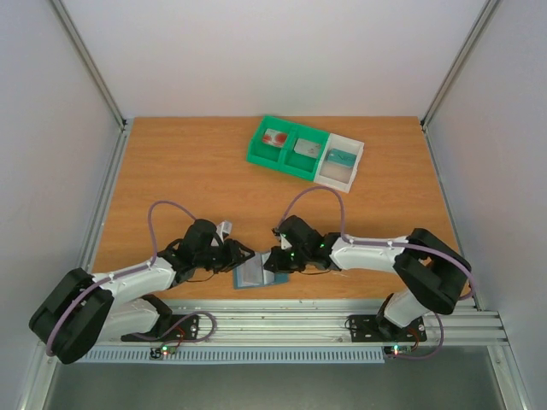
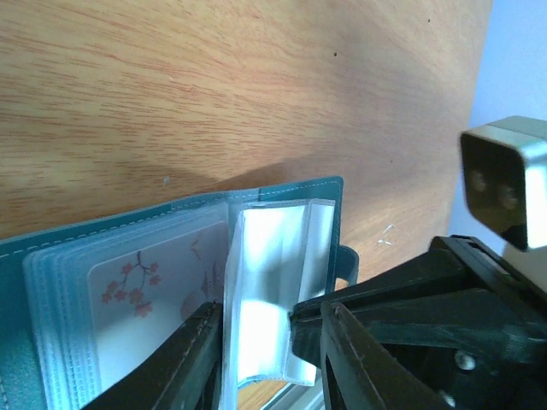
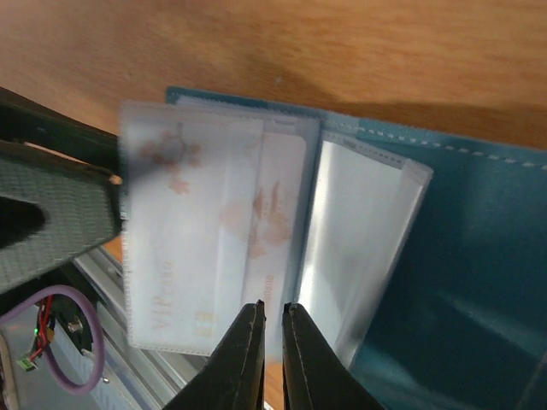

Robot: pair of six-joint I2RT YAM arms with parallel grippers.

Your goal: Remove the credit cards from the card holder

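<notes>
The credit card [image 3: 265,213] is thin and slippery. The right claw [image 3: 273,309], pressed together, perhaps pinches its edge. Whether the left claw [image 2: 254,314] grips anything I cannot tell.

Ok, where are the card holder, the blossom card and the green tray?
card holder [image 3: 479,256]: right wrist view, bare inner cover.
blossom card [image 2: 149,307]: left wrist view, its face.
green tray [image 1: 278,166]: top view, front wall.

White arm links [image 1: 137,275], black joints [image 1: 73,312], looping mauve cables [image 3: 60,291], slim black pincer fingers [image 3: 244,359].
</notes>
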